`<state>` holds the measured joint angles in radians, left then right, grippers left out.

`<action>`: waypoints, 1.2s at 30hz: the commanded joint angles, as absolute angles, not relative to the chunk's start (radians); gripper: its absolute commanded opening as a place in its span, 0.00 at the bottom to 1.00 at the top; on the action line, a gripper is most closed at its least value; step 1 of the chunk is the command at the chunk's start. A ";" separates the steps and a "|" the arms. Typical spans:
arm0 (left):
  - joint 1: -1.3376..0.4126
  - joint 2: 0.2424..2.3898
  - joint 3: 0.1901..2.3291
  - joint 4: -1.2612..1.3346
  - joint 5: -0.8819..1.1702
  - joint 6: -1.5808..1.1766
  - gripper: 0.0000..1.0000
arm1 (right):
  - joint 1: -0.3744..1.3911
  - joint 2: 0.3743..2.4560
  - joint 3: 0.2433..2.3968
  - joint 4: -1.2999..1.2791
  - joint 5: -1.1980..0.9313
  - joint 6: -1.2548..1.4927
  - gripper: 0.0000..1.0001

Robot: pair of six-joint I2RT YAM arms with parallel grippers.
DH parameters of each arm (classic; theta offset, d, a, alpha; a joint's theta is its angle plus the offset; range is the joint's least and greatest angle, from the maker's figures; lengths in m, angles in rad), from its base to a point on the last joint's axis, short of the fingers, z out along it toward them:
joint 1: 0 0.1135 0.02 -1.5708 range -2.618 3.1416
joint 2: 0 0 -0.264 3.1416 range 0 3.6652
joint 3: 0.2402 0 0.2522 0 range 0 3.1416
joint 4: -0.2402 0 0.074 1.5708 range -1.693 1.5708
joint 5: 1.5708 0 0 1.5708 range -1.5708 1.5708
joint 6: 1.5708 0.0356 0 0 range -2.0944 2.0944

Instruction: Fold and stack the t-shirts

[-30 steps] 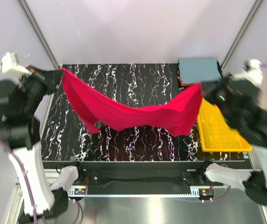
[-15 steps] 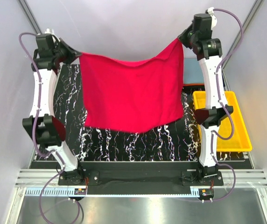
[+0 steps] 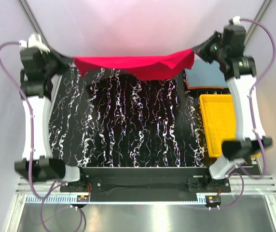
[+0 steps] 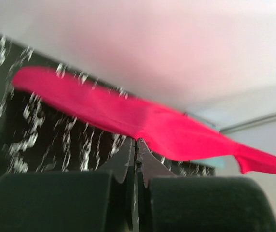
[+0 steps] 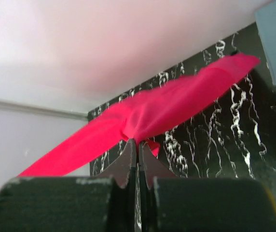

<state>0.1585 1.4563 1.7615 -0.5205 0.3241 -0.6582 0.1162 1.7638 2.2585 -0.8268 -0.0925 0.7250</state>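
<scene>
Both arms are reaching toward the far edge of the table point(image 3: 138, 130), stretching the red shirt point(image 3: 138, 65) between them above the dark marbled top. The left gripper point(image 3: 72, 61) is pinching the shirt's left end, jaws closed tight on the cloth, and the right gripper point(image 3: 196, 50) is clamping the right end the same way. The cloth is sagging slightly in the middle, seemingly clear of the table, though blur makes that hard to judge. A folded grey-blue shirt point(image 3: 208, 77) is lying at the far right corner, just beyond the yellow tray point(image 3: 220, 125).
</scene>
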 commanded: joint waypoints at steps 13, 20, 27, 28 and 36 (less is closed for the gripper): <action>0.156 0.816 0.735 -0.453 -0.187 -0.771 0.00 | 0.123 1.060 0.910 -0.531 -0.287 0.810 0.00; 0.160 0.966 0.589 -0.400 -0.195 -0.848 0.00 | 0.140 1.025 0.623 -0.466 -0.322 0.811 0.00; 0.161 0.965 0.569 -0.408 -0.260 -0.868 0.00 | 0.144 1.000 0.583 -0.479 -0.342 0.795 0.00; 0.161 0.951 0.572 -0.422 -0.281 -0.874 0.00 | 0.144 0.993 0.584 -0.488 -0.339 0.796 0.00; 0.161 0.966 0.617 -0.449 -0.336 -0.876 0.00 | 0.170 1.061 0.690 -0.448 -0.285 0.770 0.00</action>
